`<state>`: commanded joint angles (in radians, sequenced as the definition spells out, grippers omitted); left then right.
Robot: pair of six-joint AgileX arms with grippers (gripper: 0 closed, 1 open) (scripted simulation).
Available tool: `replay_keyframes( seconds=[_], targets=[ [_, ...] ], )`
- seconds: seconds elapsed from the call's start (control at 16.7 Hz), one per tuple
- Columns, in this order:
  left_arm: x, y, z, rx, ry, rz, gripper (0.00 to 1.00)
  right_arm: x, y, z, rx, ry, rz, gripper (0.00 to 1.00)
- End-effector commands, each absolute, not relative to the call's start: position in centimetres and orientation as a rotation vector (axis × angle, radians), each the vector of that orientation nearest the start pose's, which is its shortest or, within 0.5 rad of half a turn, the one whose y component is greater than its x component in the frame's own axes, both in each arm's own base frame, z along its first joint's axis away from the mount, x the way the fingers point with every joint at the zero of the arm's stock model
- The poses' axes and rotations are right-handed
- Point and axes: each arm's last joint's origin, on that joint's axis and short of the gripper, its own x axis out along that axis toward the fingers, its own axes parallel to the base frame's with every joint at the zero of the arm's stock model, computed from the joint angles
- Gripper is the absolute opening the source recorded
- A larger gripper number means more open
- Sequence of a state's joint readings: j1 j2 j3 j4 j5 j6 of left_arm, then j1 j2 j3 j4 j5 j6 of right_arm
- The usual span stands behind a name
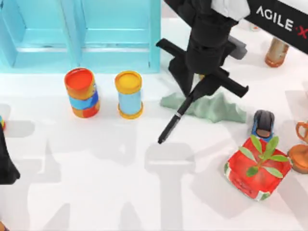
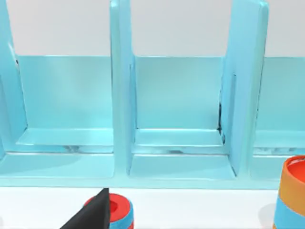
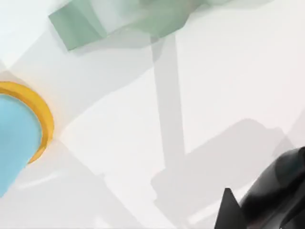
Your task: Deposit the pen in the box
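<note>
Black right arm (image 1: 211, 43) with white "AGILE·X" lettering (image 1: 281, 23).

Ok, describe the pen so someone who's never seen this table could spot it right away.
Find the turquoise box at the table's far edge, then the right gripper hanging just right of it. The pen slants down from that gripper: slim and black with a pale band, unlike the fat striped canisters to its left.

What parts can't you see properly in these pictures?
- Pen: top view, its upper end is hidden under the right gripper.
- Box: top view, cut off by the upper edge; left wrist view, its compartments run past both sides.
- Left arm: top view, parked at the table's left edge, mostly cut off.
- Blue cup: right wrist view, cut by the edge.
</note>
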<state>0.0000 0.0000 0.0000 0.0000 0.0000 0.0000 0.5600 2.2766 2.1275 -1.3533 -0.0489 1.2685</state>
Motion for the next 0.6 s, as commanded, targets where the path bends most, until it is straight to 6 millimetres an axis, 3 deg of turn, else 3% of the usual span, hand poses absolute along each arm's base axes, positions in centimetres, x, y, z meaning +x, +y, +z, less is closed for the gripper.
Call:
replay_keyframes(
  seconds=[0.18, 0.36, 0.48, 0.6],
  targets=[
    [10.6, -0.1, 16.0, 0.000, 0.000, 0.000, 1.00, 42.0, 15.9, 23.1, 0.738, 1.537, -0.496, 0.00],
    [10.6, -0.1, 16.0, 0.000, 0.000, 0.000, 1.00, 44.1, 3.2, 23.4, 0.924, 1.543, -0.543, 0.00],
    [10.6, -0.1, 16.0, 0.000, 0.000, 0.000, 1.00, 43.4, -6.0, 23.3, 1.065, 1.525, -0.580, 0.00],
    [10.6, -0.1, 16.0, 0.000, 0.000, 0.000, 1.00, 40.9, -14.5, 22.9, 1.205, 1.494, -0.614, 0.00]
  ],
)
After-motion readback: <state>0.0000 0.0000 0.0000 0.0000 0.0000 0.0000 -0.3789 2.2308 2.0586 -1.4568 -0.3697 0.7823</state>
